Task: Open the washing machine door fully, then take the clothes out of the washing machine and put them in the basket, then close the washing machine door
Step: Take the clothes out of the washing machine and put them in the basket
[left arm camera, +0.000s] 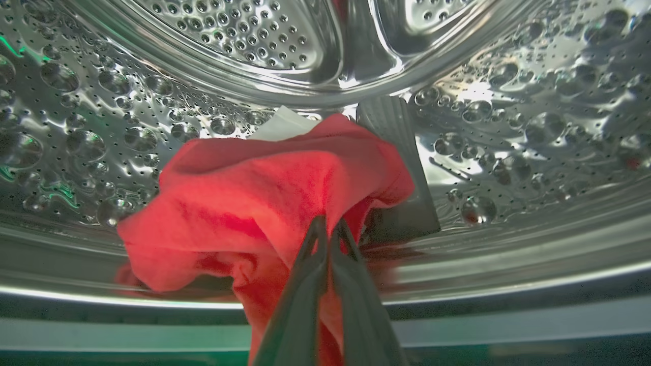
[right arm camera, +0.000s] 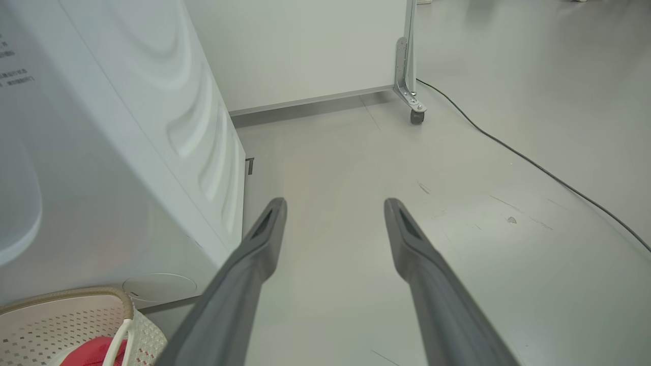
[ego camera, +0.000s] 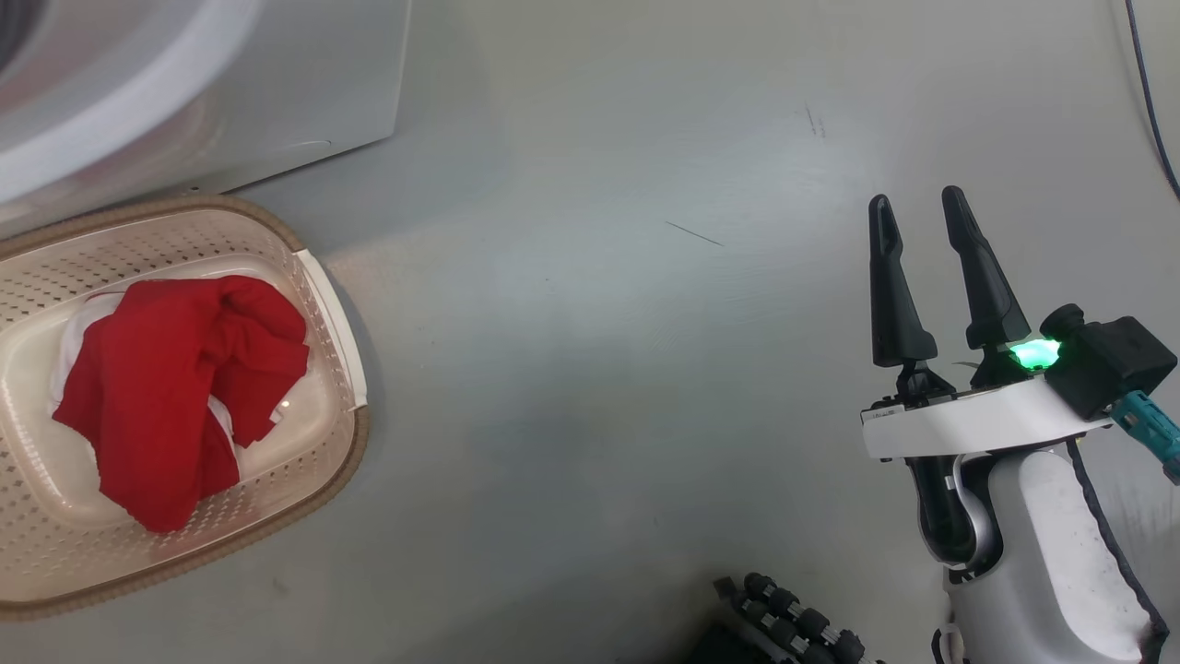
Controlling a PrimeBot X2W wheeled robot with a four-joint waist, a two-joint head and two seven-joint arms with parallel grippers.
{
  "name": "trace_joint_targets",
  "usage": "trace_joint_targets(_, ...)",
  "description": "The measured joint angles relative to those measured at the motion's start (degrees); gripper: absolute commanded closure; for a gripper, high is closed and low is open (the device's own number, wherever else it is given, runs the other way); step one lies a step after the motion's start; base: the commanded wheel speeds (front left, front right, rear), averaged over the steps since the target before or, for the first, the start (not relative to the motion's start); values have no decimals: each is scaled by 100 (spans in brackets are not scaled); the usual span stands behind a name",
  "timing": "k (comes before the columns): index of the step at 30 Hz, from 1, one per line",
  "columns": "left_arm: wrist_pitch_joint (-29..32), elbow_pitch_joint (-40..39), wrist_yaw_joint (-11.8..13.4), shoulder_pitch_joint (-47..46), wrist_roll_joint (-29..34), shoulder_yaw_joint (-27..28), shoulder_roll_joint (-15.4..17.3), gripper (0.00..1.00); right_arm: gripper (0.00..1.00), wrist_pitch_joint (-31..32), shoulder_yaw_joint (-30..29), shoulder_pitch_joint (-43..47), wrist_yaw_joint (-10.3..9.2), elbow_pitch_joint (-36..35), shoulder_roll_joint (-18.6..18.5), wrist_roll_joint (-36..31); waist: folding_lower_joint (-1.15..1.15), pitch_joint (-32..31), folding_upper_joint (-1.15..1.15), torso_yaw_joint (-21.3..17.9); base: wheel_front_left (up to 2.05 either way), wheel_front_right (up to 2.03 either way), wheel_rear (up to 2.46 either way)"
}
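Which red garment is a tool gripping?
The red garment in the drum: the left tool is shut on its fold. The other red pile lies loose in the basket, with no tool on it.

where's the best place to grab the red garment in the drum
Pinch the near hanging fold of the red garment, coming straight in through the drum mouth. The cloth is heaped and droops toward the front lip, so that edge offers a thin bunch to close on. The left gripper is shut on just that fold.
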Motion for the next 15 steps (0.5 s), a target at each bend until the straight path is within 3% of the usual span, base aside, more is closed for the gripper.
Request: trace_joint_targets(15,-1421,-355,16,389,-474,412,-636,100,0,0,-229,7,-5,51,-1,-221,0,-318,0,341,0,0,0)
